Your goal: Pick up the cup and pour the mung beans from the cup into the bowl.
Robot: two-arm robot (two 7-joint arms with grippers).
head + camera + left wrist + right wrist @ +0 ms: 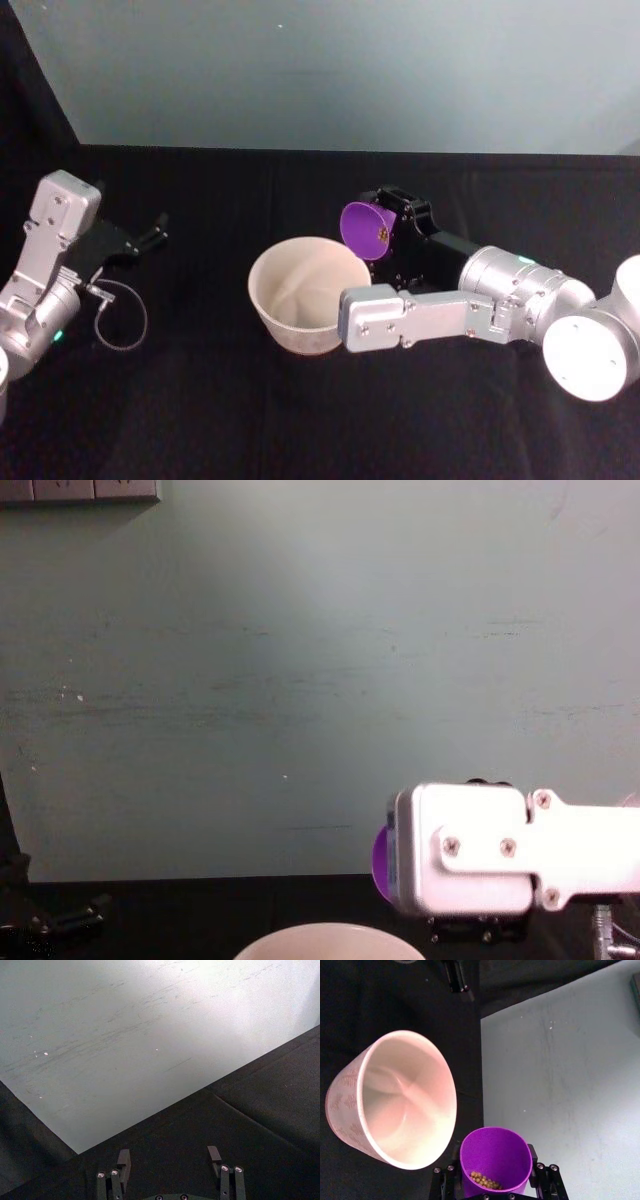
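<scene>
So here's where we're at: the right hand [382, 236] is closed around the purple cup [365, 228], one finger on each side of it. It holds the cup up off the black counter [200, 420]. The cup is tipped over on its side, mouth pointing roughly toward the bowl [285, 330], and it sits just past the bowl's far right rim. From the chest view we see a sliver of the cup [379, 855] poking out behind the white arm link [500, 850], and it's higher than the bowl's rim [330, 938].

In the right wrist view we get the nicest look. The cup [495, 1157] is clamped in the right hand [492, 1172], with a small pile of mung beans [485, 1181] lying against the low side of its wall. The bowl [342, 1105] is right beside it, with a faint pattern on its outer wall. We can't quite tell if the cup's lip reaches over the bowl's opening or stops just short.

The left hand [155, 235] is parked way off on the left side of the counter, well apart from the bowl, with a loop of cable [120, 320] next to its arm. Its wrist view shows the left hand [169, 1156] open, fingers [124, 1160] spread with nothing between them, pointing at the pale green wall [125, 1035].
</scene>
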